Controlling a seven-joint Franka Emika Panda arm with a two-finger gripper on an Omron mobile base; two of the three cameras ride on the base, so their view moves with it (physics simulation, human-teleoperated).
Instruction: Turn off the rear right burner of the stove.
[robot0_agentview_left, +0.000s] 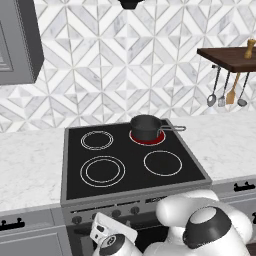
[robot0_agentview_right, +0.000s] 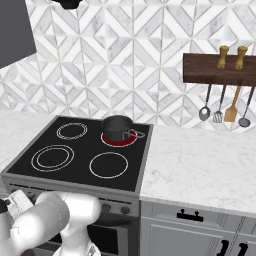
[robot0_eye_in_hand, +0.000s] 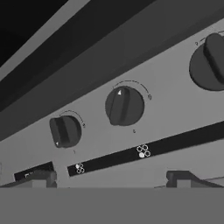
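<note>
Gripper (robot0_eye_in_hand: 109, 177) apart, nothing held; three knobs ahead, middle knob (robot0_eye_in_hand: 124, 106) dead centre — risk of turning the wrong one.

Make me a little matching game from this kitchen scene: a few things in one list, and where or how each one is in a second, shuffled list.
Things:
1. saucepan
2. rear right burner
3. utensils
4. hand

Places or states:
A. hanging under the wooden shelf
B. open, facing the knobs on the front of the stove
C. glowing red
D. sitting on the lit burner

Pairs: 1-D, 2-C, 3-A, 4-B
</note>
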